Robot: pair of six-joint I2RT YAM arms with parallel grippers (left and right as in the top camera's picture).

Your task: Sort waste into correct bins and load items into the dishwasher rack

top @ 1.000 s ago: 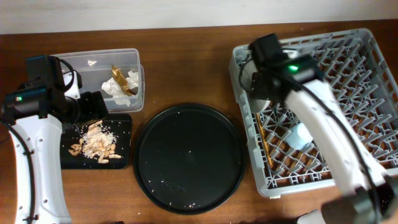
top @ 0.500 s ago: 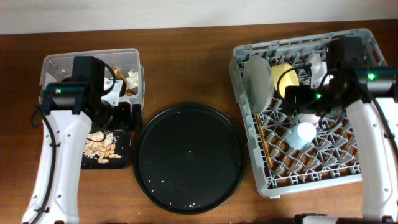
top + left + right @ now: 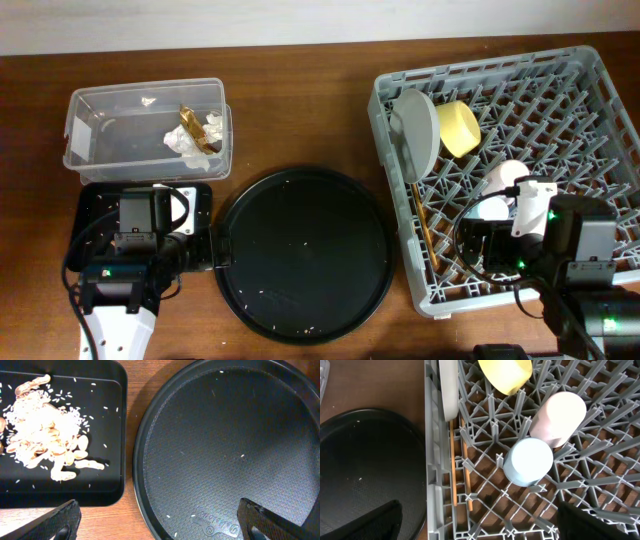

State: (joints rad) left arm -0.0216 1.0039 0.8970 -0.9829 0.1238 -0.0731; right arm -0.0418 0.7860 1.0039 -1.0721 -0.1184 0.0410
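The clear tub (image 3: 72, 130) at the back left holds white tissue (image 3: 178, 141) and a brown-gold wrapper (image 3: 192, 124). Food scraps (image 3: 45, 435) lie in the flat black tray (image 3: 102, 477), which my left arm partly covers in the overhead view (image 3: 95, 200). The grey rack (image 3: 385, 110) holds an upright plate (image 3: 418, 130), a yellow bowl (image 3: 457, 128), a pink cup (image 3: 559, 417), a blue cup (image 3: 528, 461) and chopsticks (image 3: 465, 470). My left gripper (image 3: 165, 527) is open and empty between the flat tray and the round tray. My right gripper (image 3: 480, 530) is open and empty above the rack's front left corner.
A large round black tray (image 3: 305, 255) with a few rice grains sits mid-table between the flat tray and the rack. Brown wooden table (image 3: 300, 110) shows behind it. The rack's left wall (image 3: 431, 460) stands close to the round tray.
Both arms have drawn back towards the table's front edge. The left arm has left the tub but is still over the flat tray; the right arm has uncovered the plate, bowl and cups.
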